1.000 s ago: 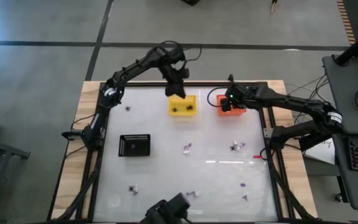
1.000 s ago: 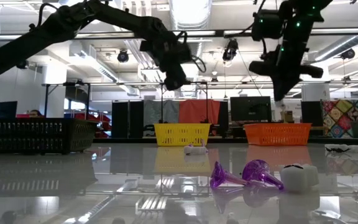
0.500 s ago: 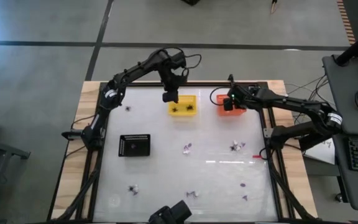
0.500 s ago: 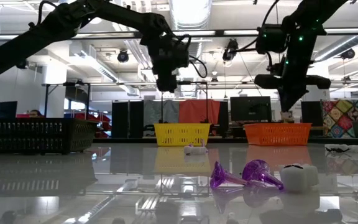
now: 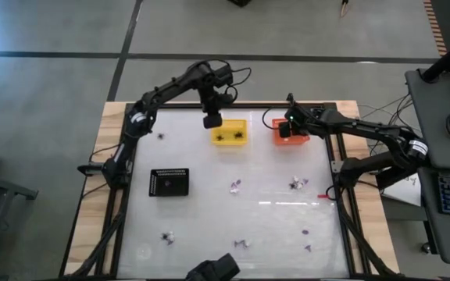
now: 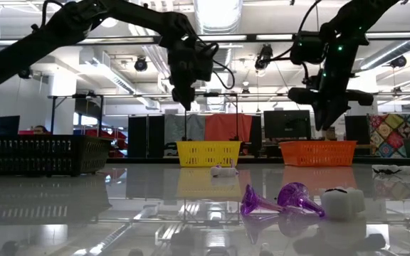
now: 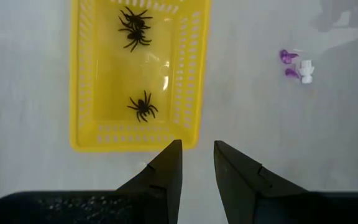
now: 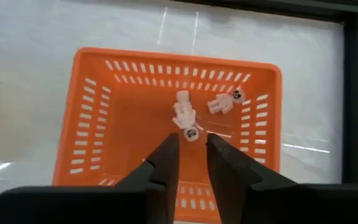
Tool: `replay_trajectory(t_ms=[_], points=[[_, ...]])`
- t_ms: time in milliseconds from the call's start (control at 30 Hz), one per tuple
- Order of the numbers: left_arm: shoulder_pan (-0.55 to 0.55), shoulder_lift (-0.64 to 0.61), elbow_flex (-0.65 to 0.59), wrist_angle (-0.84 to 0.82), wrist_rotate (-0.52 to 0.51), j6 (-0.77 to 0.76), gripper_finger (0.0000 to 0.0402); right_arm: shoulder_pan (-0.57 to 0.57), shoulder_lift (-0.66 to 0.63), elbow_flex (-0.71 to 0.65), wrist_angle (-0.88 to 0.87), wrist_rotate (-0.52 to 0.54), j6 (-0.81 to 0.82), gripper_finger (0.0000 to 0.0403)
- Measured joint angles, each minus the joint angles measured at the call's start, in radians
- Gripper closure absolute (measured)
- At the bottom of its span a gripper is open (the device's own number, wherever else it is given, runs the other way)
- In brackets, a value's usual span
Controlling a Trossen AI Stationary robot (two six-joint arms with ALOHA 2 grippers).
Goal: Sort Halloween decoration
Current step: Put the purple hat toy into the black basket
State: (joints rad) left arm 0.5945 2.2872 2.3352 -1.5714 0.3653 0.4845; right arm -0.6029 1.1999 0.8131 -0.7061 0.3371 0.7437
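From my seat I have the left gripper (image 5: 210,121) hanging above the table just beside the yellow basket (image 5: 230,132), its jaws a little apart with nothing between them; its wrist camera shows three black spiders (image 7: 142,107) lying in that basket, two of them overlapping so I can barely separate them. The right gripper (image 5: 285,129) hangs over the orange basket (image 5: 301,140), jaws slightly parted and empty, with white skeleton figures (image 8: 183,115) on the basket floor right below the fingertips; one small piece is partly hidden by a finger. The rest of the Halloween decoration lies scattered on the table (image 5: 209,234): a purple trinket (image 5: 235,186) near the middle, a white and purple cluster (image 5: 296,184) to its right, more tiny ones along the near edge that I cannot identify from above. A black tray (image 5: 169,182) sits to the left. A dark object at the bottom edge of the overhead view is cut off.
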Motion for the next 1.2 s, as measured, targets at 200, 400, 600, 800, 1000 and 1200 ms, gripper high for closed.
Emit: replay_trajectory(t_ms=[200,400,600,800,1000,1200], points=[[0.001,-0.033,-0.002,0.000,-0.051,-0.053,0.0327,0.000,-0.001,0.048,0.004,-0.096,0.005,0.0300],[0.005,-0.115,-0.020,0.000,-0.118,-0.096,0.0327,0.025,-0.001,0.145,-0.002,-0.198,0.004,0.0291],[0.008,-0.248,-0.088,0.000,-0.144,-0.145,0.0327,0.078,-0.001,0.218,-0.079,-0.211,0.026,0.0294],[0.008,-0.433,-0.256,-0.002,-0.149,-0.201,0.0327,0.159,-0.001,0.218,-0.123,-0.217,0.088,0.0292],[0.006,-0.587,-0.469,0.043,-0.166,-0.218,0.0327,0.241,0.001,0.185,-0.081,-0.269,0.122,0.0298],[0.006,-0.688,-0.666,0.093,-0.176,-0.225,0.0327,0.325,0.001,0.183,-0.018,-0.267,0.121,0.0305]])
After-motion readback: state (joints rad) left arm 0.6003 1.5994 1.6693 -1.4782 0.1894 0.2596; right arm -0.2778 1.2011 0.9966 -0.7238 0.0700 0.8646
